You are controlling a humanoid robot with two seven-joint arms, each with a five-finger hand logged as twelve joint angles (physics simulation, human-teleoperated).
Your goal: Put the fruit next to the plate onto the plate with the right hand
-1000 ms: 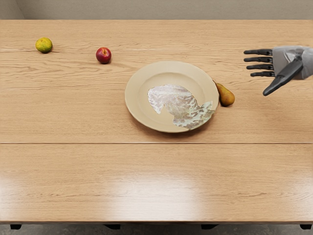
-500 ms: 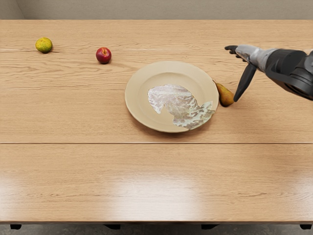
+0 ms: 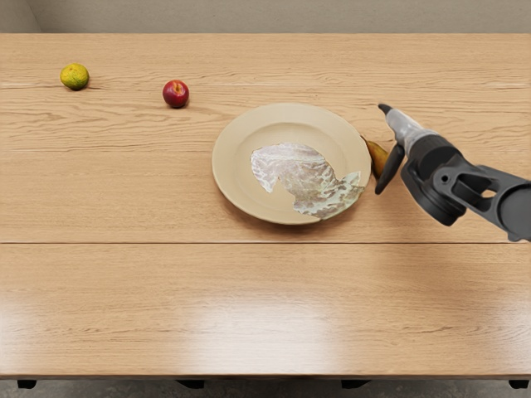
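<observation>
The pear (image 3: 375, 156) lies on the wooden table (image 3: 249, 290), just beside the right rim of the plate (image 3: 241, 137) and not on it. Scanning from your left, you see a yellow-green citrus fruit (image 3: 74, 76) near the far left corner, then a red apple (image 3: 175, 93), well apart from the plate. The tan plate sits mid-table with a pale, crinkled patch (image 3: 307, 178) on its right half. Right of the pear, your right hand (image 3: 402, 137) comes in edge-on from the right, covering the fruit's right side. Its fingers (image 3: 387, 110) are stretched out straight above the pear, and the thumb (image 3: 388, 168) is splayed below it, not closed. You cannot tell whether they touch it.
</observation>
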